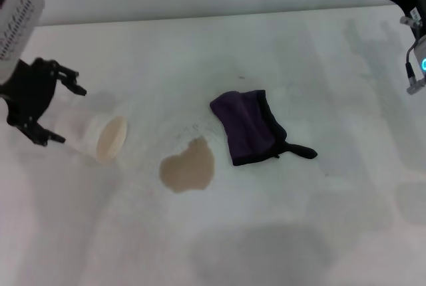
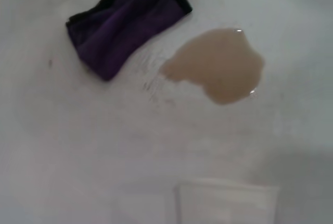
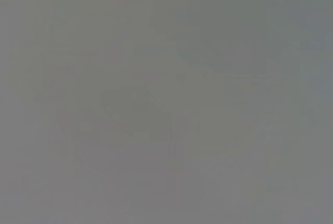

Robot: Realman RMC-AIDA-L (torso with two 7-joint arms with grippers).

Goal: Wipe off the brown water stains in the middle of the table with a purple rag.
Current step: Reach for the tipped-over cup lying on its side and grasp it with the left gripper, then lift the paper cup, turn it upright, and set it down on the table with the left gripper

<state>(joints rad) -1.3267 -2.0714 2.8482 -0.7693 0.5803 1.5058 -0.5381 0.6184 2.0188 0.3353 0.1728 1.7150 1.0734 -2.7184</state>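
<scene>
The brown water stain [image 1: 188, 166] is a tan blotch near the middle of the white table [image 1: 299, 233]; it also shows in the left wrist view [image 2: 221, 66]. The purple rag [image 1: 249, 126] lies crumpled just right of and behind the stain, its black loop tab pointing right; it also shows in the left wrist view [image 2: 125, 21]. My left gripper [image 1: 72, 116] is at the left, its jaws on either side of a white paper cup [image 1: 100, 138] that is tipped on its side, mouth toward the stain. My right gripper [image 1: 406, 0] is raised at the far right, away from the rag.
The cup's edge shows low in the left wrist view [image 2: 226, 203]. The table's far edge [image 1: 200, 14] runs along the back. Faint grey smudges mark the tabletop. The right wrist view shows only plain grey.
</scene>
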